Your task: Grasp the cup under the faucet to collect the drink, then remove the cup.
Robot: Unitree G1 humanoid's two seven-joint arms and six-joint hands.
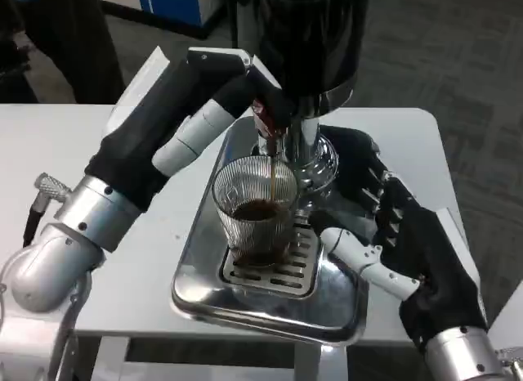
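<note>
White table — right hand [384, 234] open beside the cup [255, 217]; left hand's [270, 103] grip unclear.

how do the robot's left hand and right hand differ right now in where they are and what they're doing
The left hand is raised at the dark faucet of the black drink dispenser; the right hand hovers lower, above the shiny metal drip tray. The left is away from the ribbed clear glass cup; the right reaches beside it. Both have white-and-black fingers.
</note>
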